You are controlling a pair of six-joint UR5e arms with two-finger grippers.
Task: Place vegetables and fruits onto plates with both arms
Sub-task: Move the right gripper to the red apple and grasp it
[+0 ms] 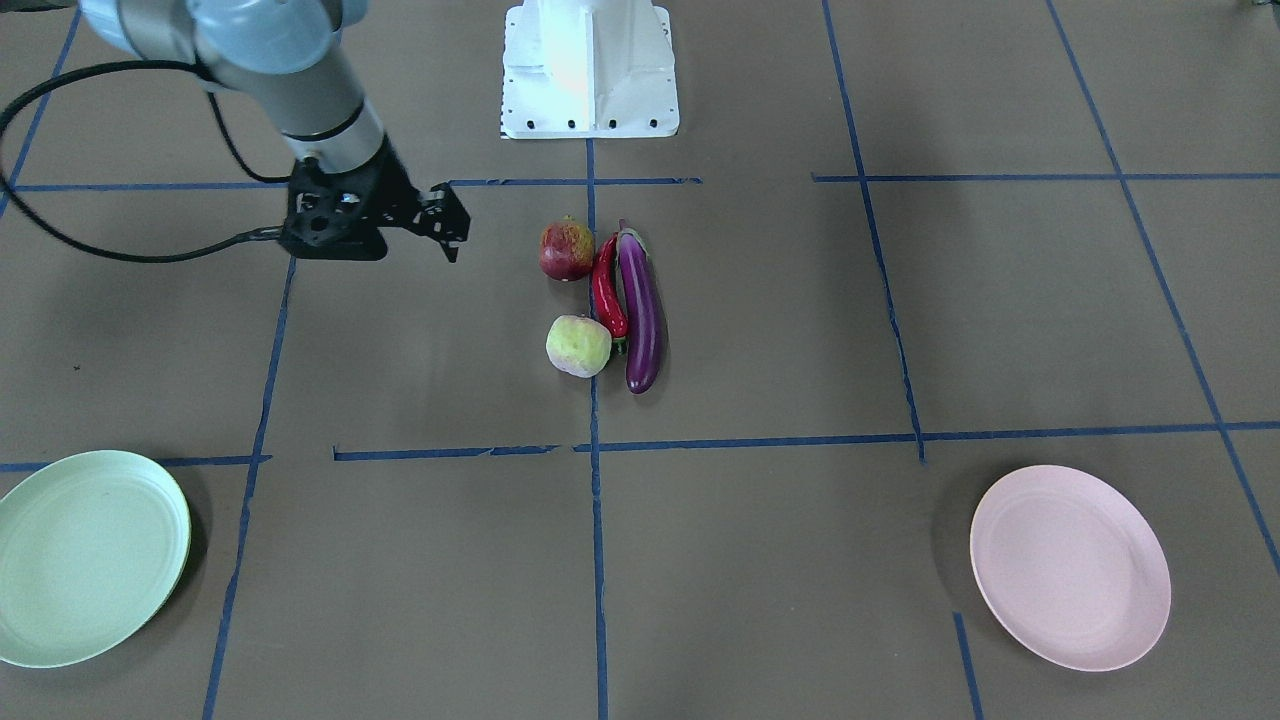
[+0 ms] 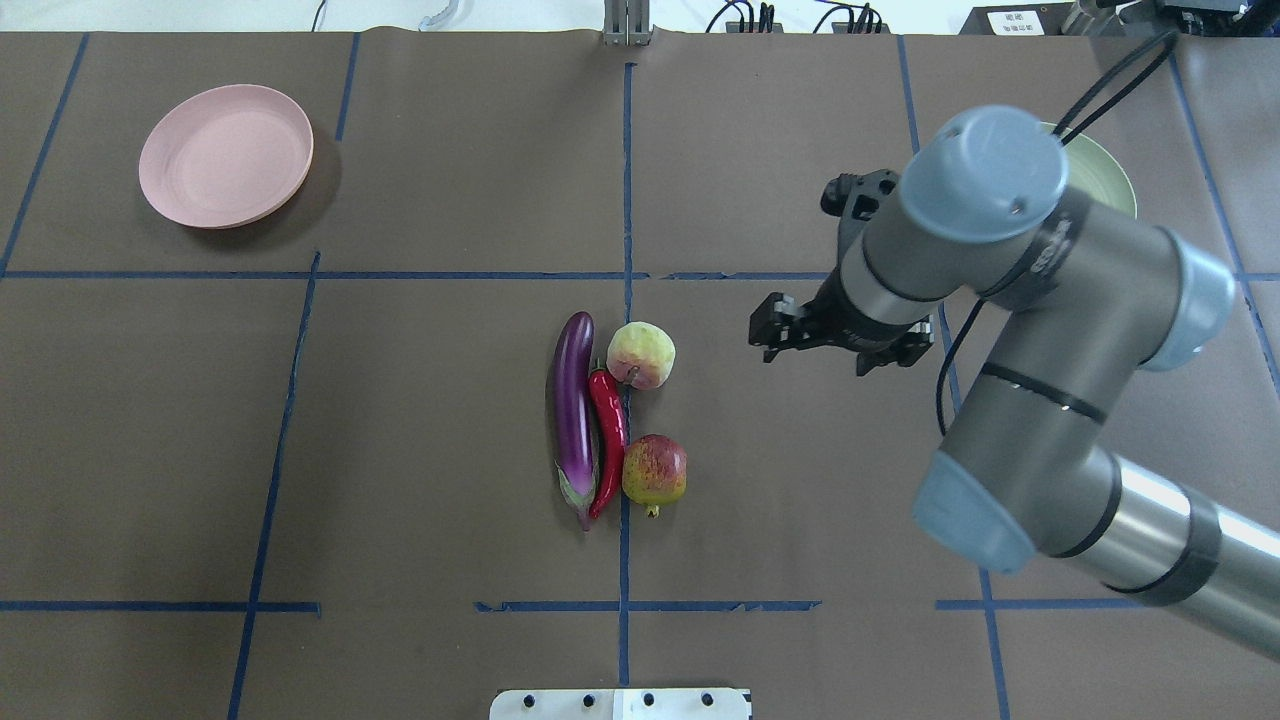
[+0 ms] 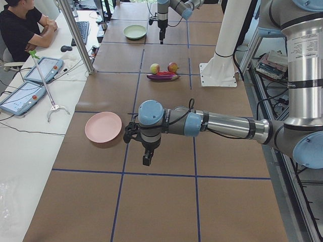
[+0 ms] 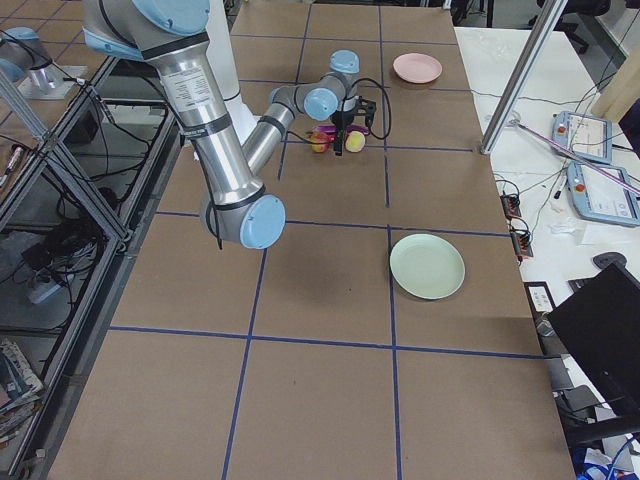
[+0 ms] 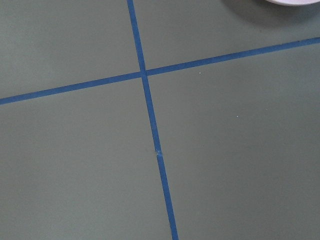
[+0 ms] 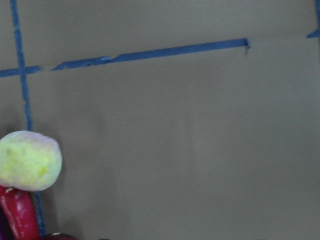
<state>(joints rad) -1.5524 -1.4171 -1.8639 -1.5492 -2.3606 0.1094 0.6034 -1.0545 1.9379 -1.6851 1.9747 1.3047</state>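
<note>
Nothing is on a plate yet. All four pieces lie in one tight cluster at the centre of the table (image 1: 780, 600): the eggplant (image 1: 641, 310) and chili (image 1: 607, 288) lie lengthwise and touching, with the pomegranate (image 1: 566, 250) and the pale fruit (image 1: 578, 346) close against the chili's other flank. That layout suits a split. The two fruits face the right arm's side, where the green plate (image 1: 88, 557) waits empty, and the vegetables face the left arm's side and the empty pink plate (image 1: 1070, 567). The right gripper (image 1: 375, 245) hangs above bare table, near the fruits but apart from them, with its jaws spread wide and nothing between them. Its wrist view catches the pale fruit at the lower left edge, so it is probably lining up for a fruit. The left gripper (image 3: 146, 160) hovers over crossing tape (image 5: 150, 125) just beside the pink plate, well apart from the cluster. It shows only from the table's end — its jaws are open.
</note>
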